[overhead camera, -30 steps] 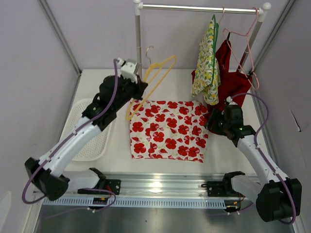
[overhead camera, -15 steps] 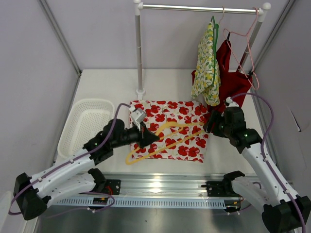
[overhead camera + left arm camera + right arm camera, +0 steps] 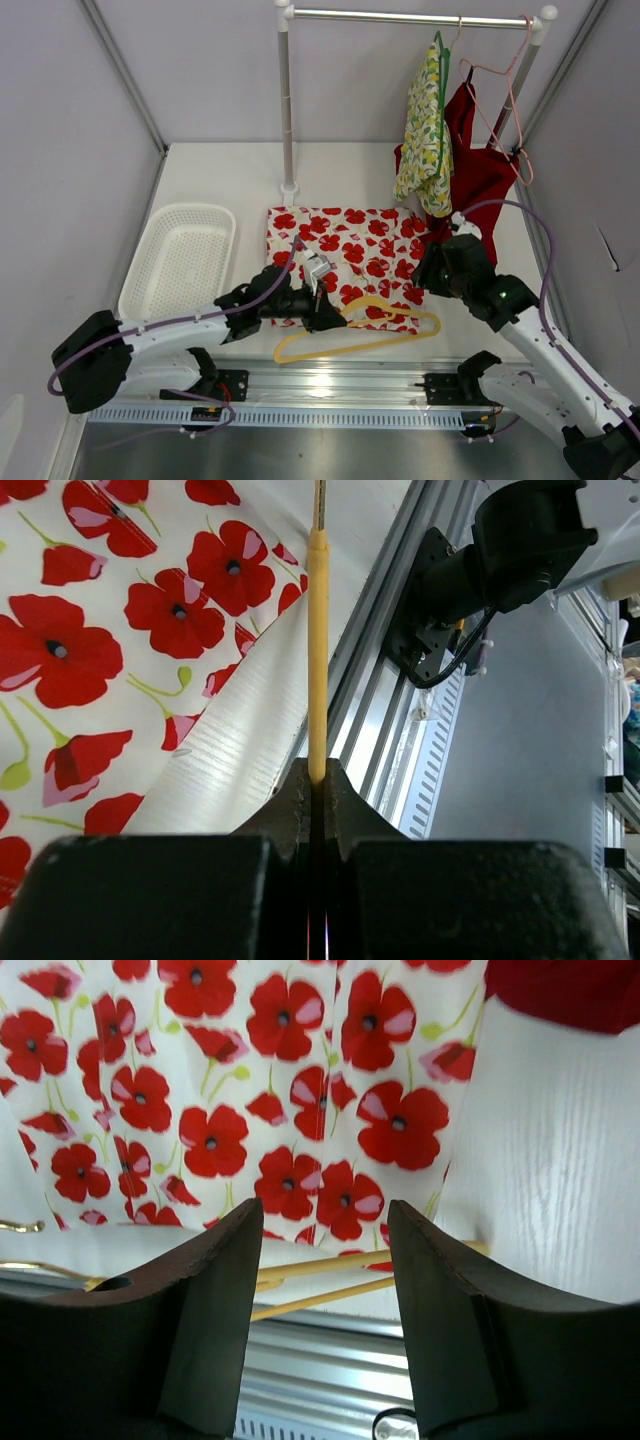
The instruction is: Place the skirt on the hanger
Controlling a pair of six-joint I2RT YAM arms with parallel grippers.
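Note:
The skirt (image 3: pixel 345 260), white with red poppies, lies flat on the table (image 3: pixel 240 180); both wrist views show it too (image 3: pixel 130 640) (image 3: pixel 250 1120). A yellow hanger (image 3: pixel 360 335) is held above the skirt's near hem, and its bar (image 3: pixel 317 650) runs straight out from my left gripper (image 3: pixel 318 772). My left gripper (image 3: pixel 322 305) is shut on the hanger near its hook. My right gripper (image 3: pixel 428 272) hovers over the skirt's near right corner. Its jaws (image 3: pixel 325 1290) stand open, with the hanger's two yellow bars (image 3: pixel 330 1278) showing between them, held above the table.
A white basket (image 3: pixel 180 262) sits on the left. A rail (image 3: pixel 410 16) on a pole (image 3: pixel 287 110) at the back carries a yellow floral garment (image 3: pixel 424 135), a red garment (image 3: pixel 478 165) and a pink hanger (image 3: pixel 505 90). The metal front rail (image 3: pixel 330 380) runs along the near edge.
My left arm has swung the hanger from high at the back down to the skirt's near hem. My right gripper has moved nearer along the skirt's right edge, its jaws a little narrower.

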